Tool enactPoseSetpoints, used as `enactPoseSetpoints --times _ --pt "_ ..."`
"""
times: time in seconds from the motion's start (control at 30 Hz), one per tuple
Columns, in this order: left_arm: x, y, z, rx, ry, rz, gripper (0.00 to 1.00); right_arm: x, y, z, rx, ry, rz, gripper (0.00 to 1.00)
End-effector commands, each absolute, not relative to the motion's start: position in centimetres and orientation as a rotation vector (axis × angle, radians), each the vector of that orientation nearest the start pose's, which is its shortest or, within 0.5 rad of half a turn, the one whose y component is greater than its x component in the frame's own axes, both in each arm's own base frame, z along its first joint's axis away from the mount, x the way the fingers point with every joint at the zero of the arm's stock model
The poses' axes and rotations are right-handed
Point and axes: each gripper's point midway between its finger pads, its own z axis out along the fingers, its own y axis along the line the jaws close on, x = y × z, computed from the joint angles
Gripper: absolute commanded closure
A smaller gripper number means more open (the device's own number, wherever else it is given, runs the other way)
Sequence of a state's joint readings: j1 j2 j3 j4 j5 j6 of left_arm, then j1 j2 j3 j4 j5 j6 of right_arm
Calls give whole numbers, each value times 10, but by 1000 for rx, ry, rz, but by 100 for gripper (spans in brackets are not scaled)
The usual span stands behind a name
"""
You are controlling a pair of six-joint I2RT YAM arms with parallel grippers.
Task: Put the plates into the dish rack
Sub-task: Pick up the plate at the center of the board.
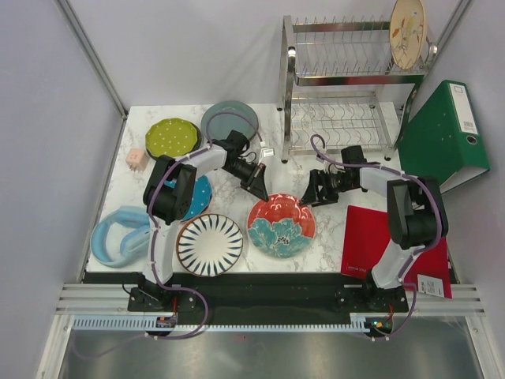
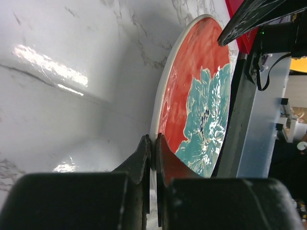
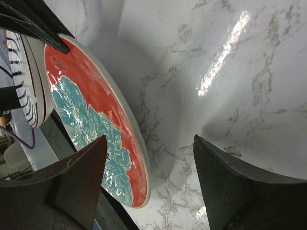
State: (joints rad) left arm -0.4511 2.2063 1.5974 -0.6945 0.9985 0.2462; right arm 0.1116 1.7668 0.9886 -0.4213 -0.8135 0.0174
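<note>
DESK: Far left of the table (image 1: 130, 189)?
PHOTOG: Pale-blue item (image 1: 118, 235) at the near-left edge, pink cube (image 1: 136, 159) behind it. Lime plate (image 1: 172, 137) at back left. Grey plate (image 1: 230, 121) just right of it. Both lie flat.

DESK: L arm?
PHOTOG: It reaches over a teal plate (image 1: 199, 197), which is partly hidden beneath it. Striped plate (image 1: 209, 244) lies flat nr the front edge. Left tool (image 1: 256, 183) is clenched on the upper-left rim of the red plate (image 1: 281, 226). The wrist cam shows the white rim pinched btwn its fingers (image 2: 141, 158).

DESK: Is the red plate lifted?
PHOTOG: Can't tell from above. It's centre-front, just beside the striped plate.

DESK: R side?
PHOTOG: Right tool (image 1: 316, 189) is released, fingers wide apart, just beside the red plate's upper-right rim and over bare marble. Rack (image 1: 347, 79) stands at back right. Tan plate (image 1: 408, 33) sits upright at the right end of its top tier. Red folder (image 1: 375, 237) lies at front right under the R arm. Green binder (image 1: 446, 134) is far right, beside the rack.
</note>
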Motion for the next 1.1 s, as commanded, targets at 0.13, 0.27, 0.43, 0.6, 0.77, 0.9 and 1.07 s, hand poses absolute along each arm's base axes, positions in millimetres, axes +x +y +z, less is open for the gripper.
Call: enactPoseSetpoints --times 0.13,0.27,0.43,0.6,0.77,0.9,1.07 --pt "340 -324 106 1189 2103 -1473 98 310 185 58 -490 2490 1344 24" --pt "347 -329 109 1172 2079 -1472 98 305 190 57 -544 2482 1373 29" --pt "355 -334 114 1156 2049 -1470 98 302 192 56 -563 2491 1362 35" --pt "360 -337 118 1145 2037 -1470 98 302 195 54 -588 2497 1352 42" --pt "362 -337 118 1140 2036 -1459 98 305 194 56 -597 2491 1332 76" --pt "373 -334 116 1104 2071 -1366 75 308 193 65 -608 2481 1299 100" --pt "398 -315 141 1005 2022 -1173 48 314 190 98 -678 2419 1228 100"
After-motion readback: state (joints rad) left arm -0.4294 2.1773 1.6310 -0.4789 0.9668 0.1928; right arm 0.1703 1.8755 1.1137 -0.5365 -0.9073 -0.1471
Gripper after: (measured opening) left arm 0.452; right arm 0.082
